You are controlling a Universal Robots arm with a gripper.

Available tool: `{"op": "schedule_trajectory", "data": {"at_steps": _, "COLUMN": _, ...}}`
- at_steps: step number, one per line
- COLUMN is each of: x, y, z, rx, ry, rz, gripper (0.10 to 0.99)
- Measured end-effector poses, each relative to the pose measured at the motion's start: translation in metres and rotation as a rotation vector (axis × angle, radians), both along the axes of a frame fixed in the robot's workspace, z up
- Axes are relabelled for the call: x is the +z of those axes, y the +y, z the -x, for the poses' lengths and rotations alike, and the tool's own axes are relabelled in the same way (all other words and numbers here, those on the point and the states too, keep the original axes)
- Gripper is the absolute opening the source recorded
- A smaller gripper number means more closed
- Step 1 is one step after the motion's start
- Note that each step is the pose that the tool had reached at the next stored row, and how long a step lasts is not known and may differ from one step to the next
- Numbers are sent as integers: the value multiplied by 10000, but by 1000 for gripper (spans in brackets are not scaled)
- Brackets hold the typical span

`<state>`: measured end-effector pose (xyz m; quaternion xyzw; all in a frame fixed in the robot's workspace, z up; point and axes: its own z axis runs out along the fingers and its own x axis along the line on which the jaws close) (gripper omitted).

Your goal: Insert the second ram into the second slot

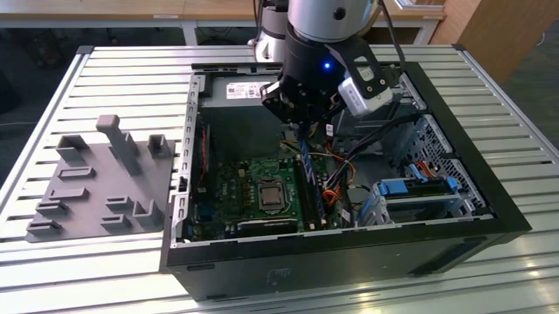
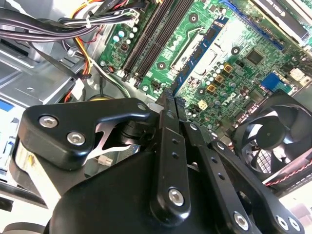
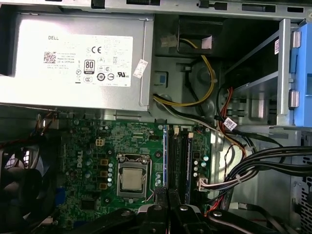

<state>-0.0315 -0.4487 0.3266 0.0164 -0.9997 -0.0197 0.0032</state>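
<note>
On the slatted bench [image 1: 114, 78], exterior view: the open computer case [image 1: 306, 268] takes the middle and the exterior view's right. A grey fixture tray [image 1: 96, 176] lies near the bench edge at the exterior view's left. We see the gripper [image 1: 302, 125] inside the case opening, over the motherboard [image 1: 235, 190]. Below it hangs the second ram [image 1: 303, 156], a thin blue strip seen edge-on. It lies in line with the memory slots [image 1: 313, 196] and, as we judge it, above them and not seated.

Second wrist view: the fingers [image 2: 166, 105] are drawn close, with only a narrow gap between them. We read this as clamped on the second ram [image 2: 187, 75], whose blue edge runs out from the fingertips across the board. The memory slots show dark beside it, apart from it. A cooling fan [image 2: 273, 131] sits on the other side.

First wrist view: the blue edge lies between the CPU socket [image 3: 132, 178] and the two dark slots, parallel to them. The power supply [image 3: 73, 58] sits beyond, against the case wall.

Status: the stick is in the grip and lined up with the slot direction. It is not yet seated in the second slot. We cannot tell whether either slot is already filled.
</note>
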Motion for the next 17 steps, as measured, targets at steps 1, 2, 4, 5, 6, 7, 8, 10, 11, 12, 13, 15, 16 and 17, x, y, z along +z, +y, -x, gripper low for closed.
{"op": "schedule_trajectory", "data": {"at_steps": 1, "x": -5, "y": 0, "z": 0, "rx": 0, "ry": 0, "rz": 0, "gripper": 125}}
{"op": "schedule_trajectory", "data": {"at_steps": 2, "x": -10, "y": 0, "z": 0, "rx": 0, "ry": 0, "rz": 0, "gripper": 125}}
{"op": "schedule_trajectory", "data": {"at_steps": 4, "x": -16, "y": 0, "z": 0, "rx": 0, "ry": 1, "rz": 2, "gripper": 125}}
{"op": "schedule_trajectory", "data": {"at_steps": 5, "x": -20, "y": 0, "z": 0, "rx": 0, "ry": 0, "rz": 1, "gripper": 125}}
{"op": "schedule_trajectory", "data": {"at_steps": 6, "x": -24, "y": 0, "z": 0, "rx": 0, "ry": 0, "rz": -1, "gripper": 125}}
{"op": "schedule_trajectory", "data": {"at_steps": 7, "x": -30, "y": 0, "z": 0, "rx": 0, "ry": 0, "rz": -1, "gripper": 125}}
{"op": "schedule_trajectory", "data": {"at_steps": 8, "x": -34, "y": 0, "z": 0, "rx": 0, "ry": 0, "rz": 0, "gripper": 125}}
{"op": "schedule_trajectory", "data": {"at_steps": 10, "x": -43, "y": 0, "z": 0, "rx": 0, "ry": 0, "rz": 1, "gripper": 125}}
{"op": "schedule_trajectory", "data": {"at_steps": 11, "x": -46, "y": 0, "z": 0, "rx": 0, "ry": 1, "rz": 2, "gripper": 125}}
{"op": "schedule_trajectory", "data": {"at_steps": 12, "x": -49, "y": 0, "z": 0, "rx": 0, "ry": 1, "rz": 2, "gripper": 125}}
{"op": "schedule_trajectory", "data": {"at_steps": 13, "x": -53, "y": 0, "z": 0, "rx": 0, "ry": 0, "rz": 1, "gripper": 125}}
{"op": "schedule_trajectory", "data": {"at_steps": 15, "x": -60, "y": 0, "z": 0, "rx": 0, "ry": 0, "rz": 0, "gripper": 125}}
{"op": "schedule_trajectory", "data": {"at_steps": 16, "x": -63, "y": 0, "z": 0, "rx": 0, "ry": 0, "rz": 0, "gripper": 125}}
{"op": "schedule_trajectory", "data": {"at_steps": 17, "x": -67, "y": 0, "z": 0, "rx": 0, "ry": 0, "rz": 1, "gripper": 125}}
